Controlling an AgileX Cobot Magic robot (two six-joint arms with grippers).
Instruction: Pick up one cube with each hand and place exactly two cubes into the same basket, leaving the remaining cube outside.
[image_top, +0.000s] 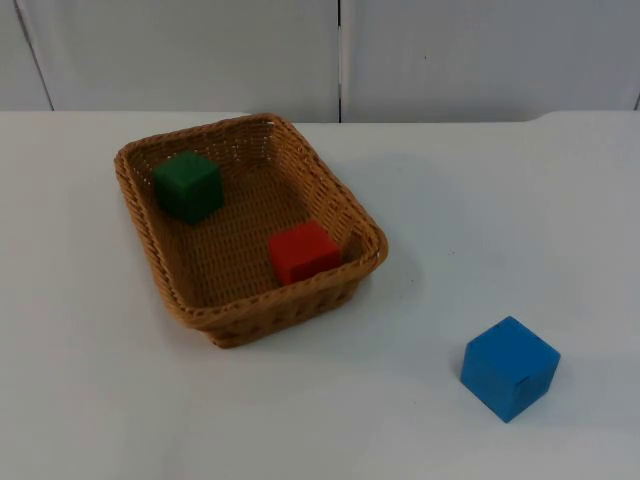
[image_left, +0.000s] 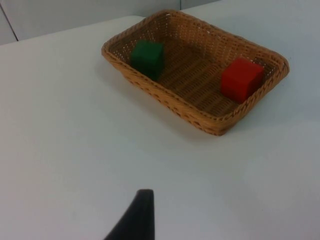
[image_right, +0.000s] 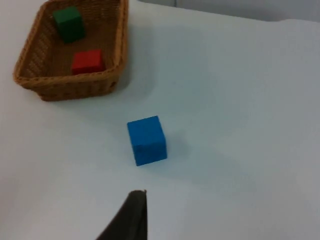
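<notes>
Well ahead of both grippers' fingertips, whose spread I cannot tell, green cube (image_top: 188, 185) and red cube (image_top: 303, 251) sit inside the basket (image_top: 248, 316), blue cube (image_top: 509, 367) outside: task looks complete, arms need only wait.

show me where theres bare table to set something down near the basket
Free: the white table left of and before the basket, and the stretch between basket and blue cube. Crowded: inside the basket, where the green cube and red cube sit.

A woven brown basket (image_top: 366, 235) is sitting on the white tabletop (image_top: 90, 400), holding a green cube (image_top: 188, 185) near its far corner and a red cube (image_top: 303, 251) against its near rim. A blue cube (image_top: 509, 367) is lying outside, well apart.
</notes>
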